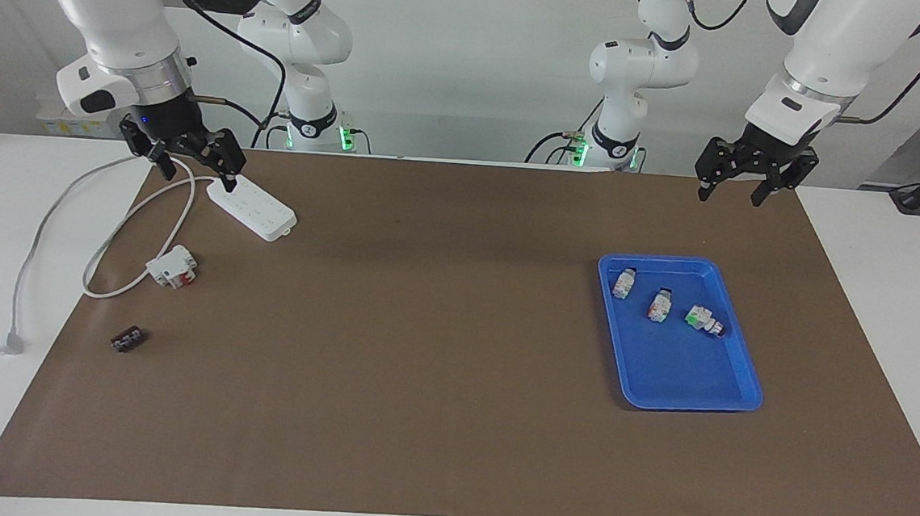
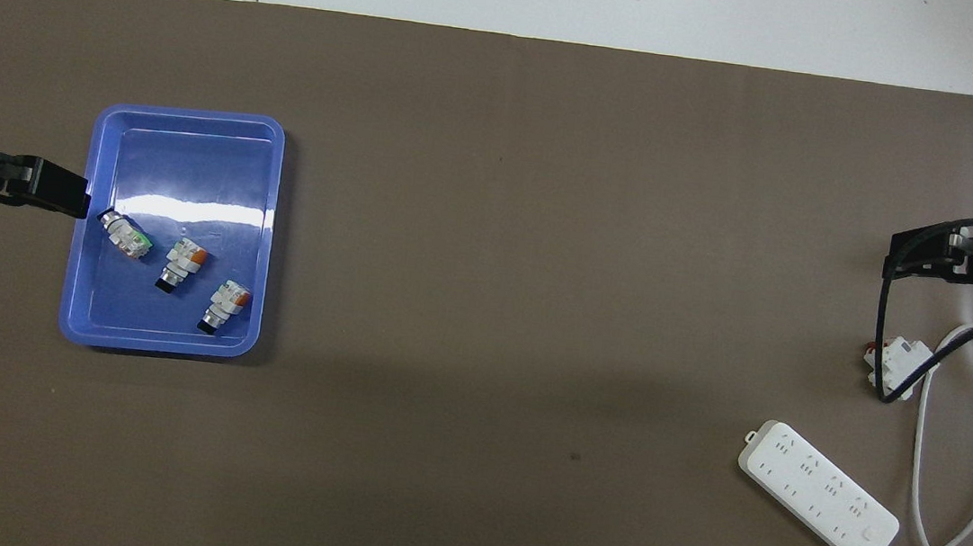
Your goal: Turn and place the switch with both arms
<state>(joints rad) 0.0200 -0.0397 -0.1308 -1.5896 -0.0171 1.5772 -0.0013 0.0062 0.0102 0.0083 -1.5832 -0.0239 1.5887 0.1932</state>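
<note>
Both arms' jaws stand apart and hold nothing. The left gripper (image 1: pixel 730 193) hangs over the brown mat (image 1: pixel 439 329) on the surface, above the blue tray's (image 1: pixel 734 386) robot-side edge; the right gripper (image 1: pixel 189 173) hangs over the power strip's cord, well apart from the tray. In the tray lies the switch (image 1: pixel 659 305), between another orange one (image 1: pixel 624 283) and a green-marked block (image 1: pixel 702 319).
</note>
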